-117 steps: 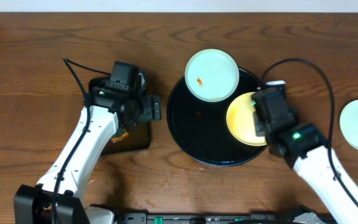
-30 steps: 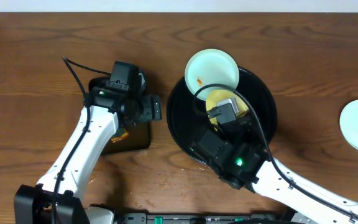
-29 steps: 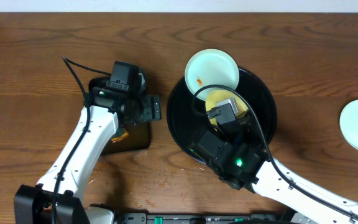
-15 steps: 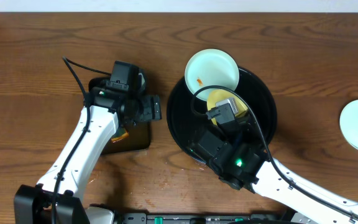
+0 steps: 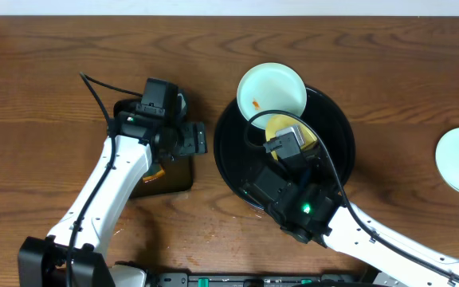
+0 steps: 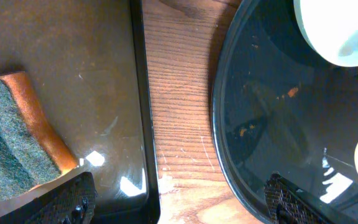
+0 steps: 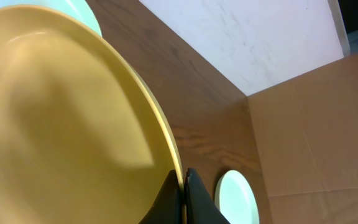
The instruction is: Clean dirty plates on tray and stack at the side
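Your right tool [image 7: 182, 186] clamps yellow plate [image 7: 61, 124] rim over tray [image 5: 337, 119]; right arm [image 5: 373, 231] hides tray's near half. Smeared blue plate [image 5: 272, 96] overhangs tray's far rim. Left tool [image 6: 179, 202] wide open, empty, left of tray, by sponge [image 6: 17, 134].
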`<action>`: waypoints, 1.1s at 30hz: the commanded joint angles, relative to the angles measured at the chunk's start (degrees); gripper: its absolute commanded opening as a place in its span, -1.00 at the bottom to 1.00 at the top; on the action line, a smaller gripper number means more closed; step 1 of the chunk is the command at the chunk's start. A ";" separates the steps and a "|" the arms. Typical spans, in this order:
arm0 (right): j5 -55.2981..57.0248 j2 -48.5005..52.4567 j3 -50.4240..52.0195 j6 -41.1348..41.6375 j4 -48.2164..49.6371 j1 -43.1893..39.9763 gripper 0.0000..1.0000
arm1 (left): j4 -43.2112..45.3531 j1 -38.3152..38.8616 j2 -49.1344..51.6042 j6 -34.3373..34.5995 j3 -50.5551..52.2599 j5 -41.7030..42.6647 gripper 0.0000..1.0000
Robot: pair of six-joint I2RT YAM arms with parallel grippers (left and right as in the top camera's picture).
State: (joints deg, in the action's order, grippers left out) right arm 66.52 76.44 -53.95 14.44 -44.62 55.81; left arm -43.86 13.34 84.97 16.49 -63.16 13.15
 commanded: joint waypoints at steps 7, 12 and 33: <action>-8.07 -0.81 -1.62 7.26 0.66 -6.23 -0.98 | -0.17 0.09 0.00 -0.17 -0.85 -0.70 0.76; -25.07 -1.84 -1.86 12.76 0.68 -16.92 -0.99 | -0.17 0.09 0.00 -0.17 -0.85 -0.70 0.76; -79.25 -2.34 -1.79 13.03 2.91 -93.50 -0.98 | -0.17 0.09 0.00 -0.17 -0.85 -0.70 0.76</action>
State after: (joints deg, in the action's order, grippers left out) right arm -7.99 72.34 -54.59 25.47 -42.33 -31.70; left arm -43.88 13.34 84.97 16.47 -63.16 13.17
